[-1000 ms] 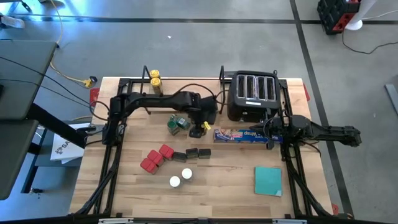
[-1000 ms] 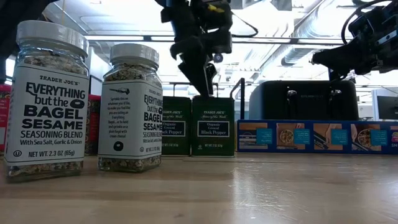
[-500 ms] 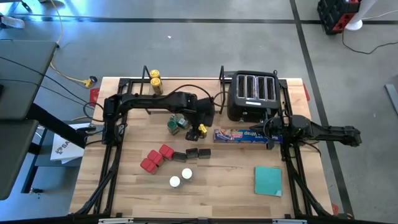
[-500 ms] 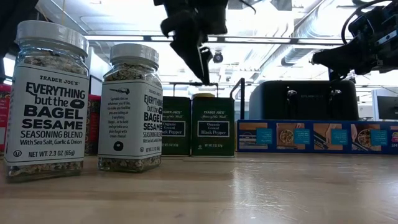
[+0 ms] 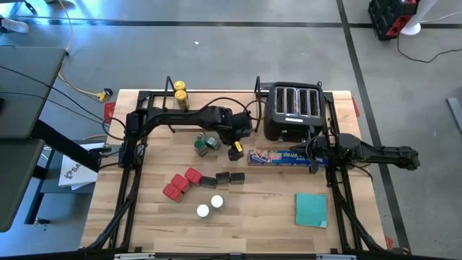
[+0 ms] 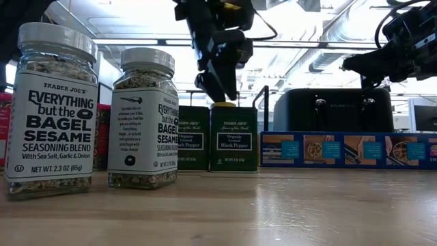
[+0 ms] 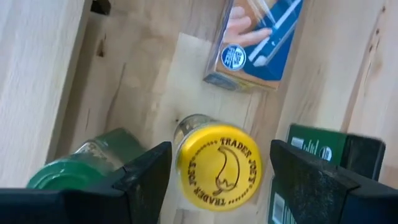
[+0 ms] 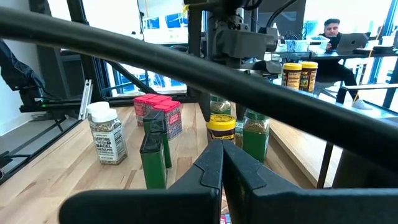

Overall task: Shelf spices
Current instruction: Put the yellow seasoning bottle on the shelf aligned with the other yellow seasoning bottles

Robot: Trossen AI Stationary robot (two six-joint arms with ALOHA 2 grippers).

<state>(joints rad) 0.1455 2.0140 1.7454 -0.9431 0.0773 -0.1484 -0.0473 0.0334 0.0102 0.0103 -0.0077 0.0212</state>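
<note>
Here left gripper (image 7: 217,174) hovers open, fingers either side of the round yellow-lidded spice jar (image 7: 217,163), not gripping, jar near blue plastic-wrap box (image 5: 280,157). Right gripper (image 8: 222,163) closed, empty, beside black four-slot toaster (image 5: 294,111).

— Where do I find the jar under my left gripper (image 5: 235,149)?

— That Trader Joe's jar (image 7: 219,165) stands just left of the plastic-wrap box (image 5: 281,157), in front of the toaster (image 5: 294,110).

— And the rest?

— Two jars (image 5: 180,94) sit on the shelf (image 5: 167,89) at the back; tins (image 5: 182,183) and two bagel seasoning jars (image 5: 209,206) lie nearer the front edge, left of the flat square (image 5: 311,209).
</note>
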